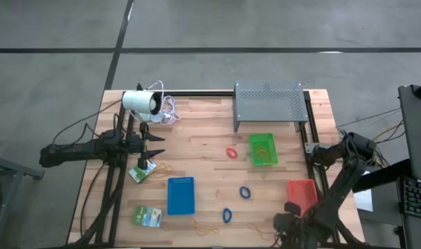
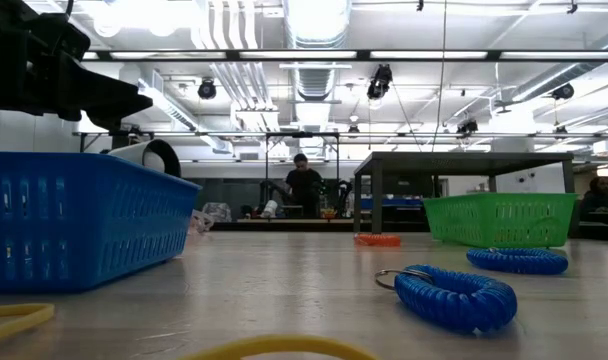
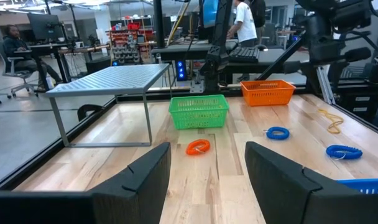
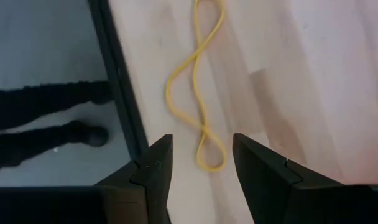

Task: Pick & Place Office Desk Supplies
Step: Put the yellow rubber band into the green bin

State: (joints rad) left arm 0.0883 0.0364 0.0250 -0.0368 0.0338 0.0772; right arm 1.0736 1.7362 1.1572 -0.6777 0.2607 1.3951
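- We saw the right end effector (image 4: 198,171) open and empty, poised over a thin yellow rubber band (image 4: 198,93) twisted into a figure-eight, just inside the surface's (image 1: 203,131) near edge.
- We saw the left end effector (image 1: 157,143) open too, at the left side above a green-and-white packet (image 1: 142,171), with bare wood ahead of it.

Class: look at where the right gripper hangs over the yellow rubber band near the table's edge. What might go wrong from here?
1. The rubber band lies flat and thin beside the table edge; the open right gripper may close on nothing, or nudge it off the table.
2. Lifted, the twisted loop might snag on one finger and not drop cleanly.
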